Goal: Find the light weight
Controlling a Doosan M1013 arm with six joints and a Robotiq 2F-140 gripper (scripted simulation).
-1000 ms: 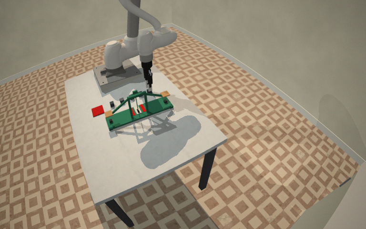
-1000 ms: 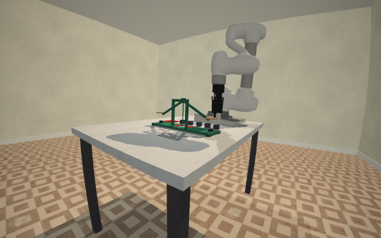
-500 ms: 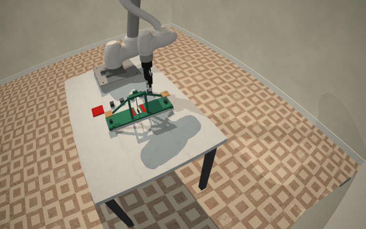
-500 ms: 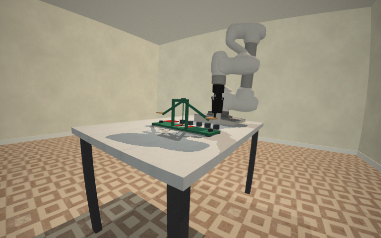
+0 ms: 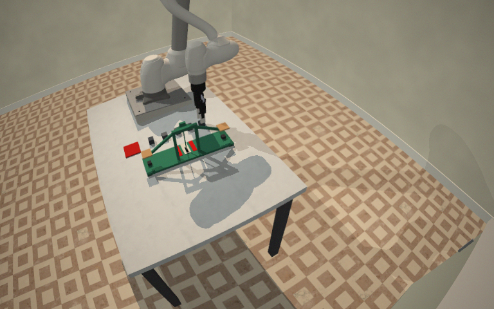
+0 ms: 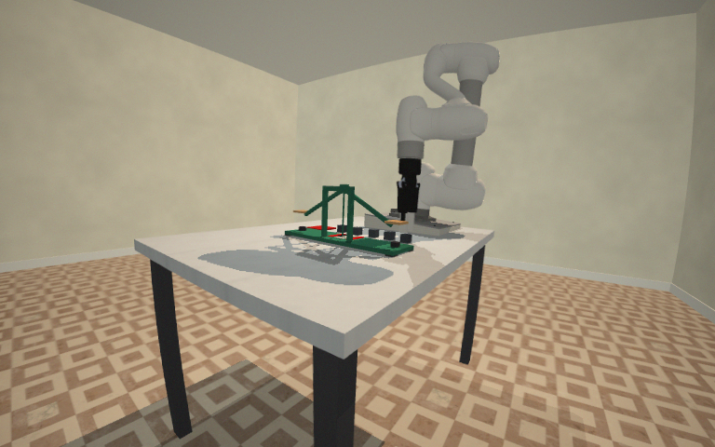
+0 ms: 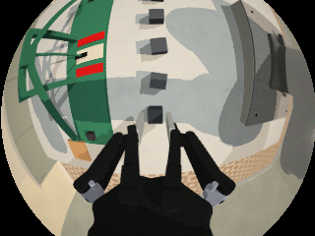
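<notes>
My gripper [image 7: 155, 118] points straight down, partly open, low over the nearest weight, which shows just at its fingertips. It shows in the top view [image 5: 201, 121] behind the green rocker balance [image 5: 187, 145] and near its right tan pan [image 5: 222, 126]. The red dish [image 5: 131, 149] lies flat at the left. Both pans are bare, and the pointer [image 5: 186, 148] hangs between the red fields.
The robot's base plate [image 5: 160, 100] sits at the back of the table. A small dark block [image 5: 222, 137] sits on each end of the green base. The balance's beam and frame stand close to the left of the gripper in the wrist view [image 7: 46, 59].
</notes>
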